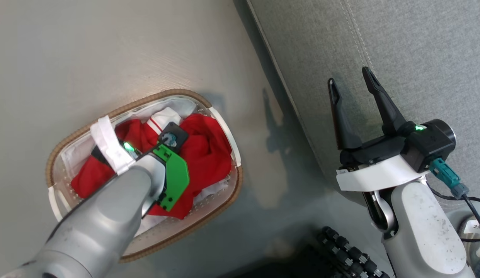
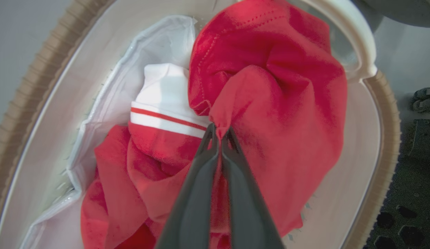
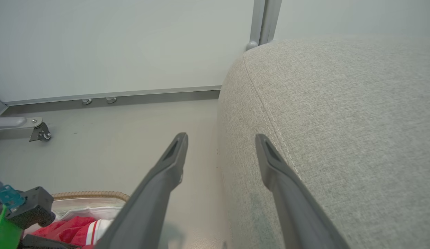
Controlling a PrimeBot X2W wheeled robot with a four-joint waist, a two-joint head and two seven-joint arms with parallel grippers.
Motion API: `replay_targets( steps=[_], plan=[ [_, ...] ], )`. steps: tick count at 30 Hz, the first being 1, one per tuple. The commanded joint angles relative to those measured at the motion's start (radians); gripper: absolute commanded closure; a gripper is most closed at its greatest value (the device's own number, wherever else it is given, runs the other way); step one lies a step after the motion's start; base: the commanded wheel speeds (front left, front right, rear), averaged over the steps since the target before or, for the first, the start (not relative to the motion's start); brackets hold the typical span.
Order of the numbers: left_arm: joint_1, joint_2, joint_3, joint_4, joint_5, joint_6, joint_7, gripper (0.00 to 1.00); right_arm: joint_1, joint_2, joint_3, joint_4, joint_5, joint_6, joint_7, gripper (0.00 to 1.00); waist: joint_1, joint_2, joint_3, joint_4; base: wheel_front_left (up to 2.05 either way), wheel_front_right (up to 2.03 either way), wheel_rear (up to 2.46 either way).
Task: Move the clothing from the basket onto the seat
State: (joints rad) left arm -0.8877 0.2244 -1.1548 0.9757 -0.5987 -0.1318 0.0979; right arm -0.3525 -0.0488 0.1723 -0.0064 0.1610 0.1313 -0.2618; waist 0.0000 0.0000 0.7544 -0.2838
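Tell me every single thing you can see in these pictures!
clothes: one crumpled heap, can't tell how many pieces, red with white stripes, inside the basket
basket: one, cream with a brown rim, on the floor beside the seat
cloth lining: one, white, inside the basket under the clothes
seat: one, light grey, to the robot's right
floor: pale, under the basket
wall: pale, behind the floor
small wheel: one, grey, by the wall
left gripper: one, dark, in the basket, shut on the clothes
right gripper: one, dark, open, over the seat's edge
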Motion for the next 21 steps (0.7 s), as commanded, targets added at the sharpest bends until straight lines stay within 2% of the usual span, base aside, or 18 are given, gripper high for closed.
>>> replay_targets(
  steps=[1,10,16,21],
  plan=[
    [0.032,-0.005,0.007,-0.008,-0.017,0.002,-0.025,1.00,0.019,-0.003,-0.005,0.009,-0.011,-0.001,-0.005,0.00,0.0000,0.0000,-0.045,0.034,0.00,0.00,0.00],
    [0.103,0.000,0.042,-0.069,-0.066,0.004,-0.208,1.00,0.083,-0.004,-0.044,0.048,-0.072,-0.001,-0.005,0.00,0.0000,0.0000,-0.212,0.127,0.00,0.00,0.00],
    [0.137,0.008,0.058,-0.127,-0.076,0.011,-0.299,1.00,0.157,-0.004,-0.069,0.080,-0.122,-0.001,-0.005,0.00,0.0000,0.0000,-0.363,0.194,0.00,0.00,0.00],
    [0.145,0.051,0.078,-0.206,-0.069,0.028,-0.337,1.00,0.232,-0.004,-0.088,0.101,-0.138,-0.001,-0.005,0.00,0.0000,0.0000,-0.497,0.230,0.00,0.00,0.00]
  ],
)
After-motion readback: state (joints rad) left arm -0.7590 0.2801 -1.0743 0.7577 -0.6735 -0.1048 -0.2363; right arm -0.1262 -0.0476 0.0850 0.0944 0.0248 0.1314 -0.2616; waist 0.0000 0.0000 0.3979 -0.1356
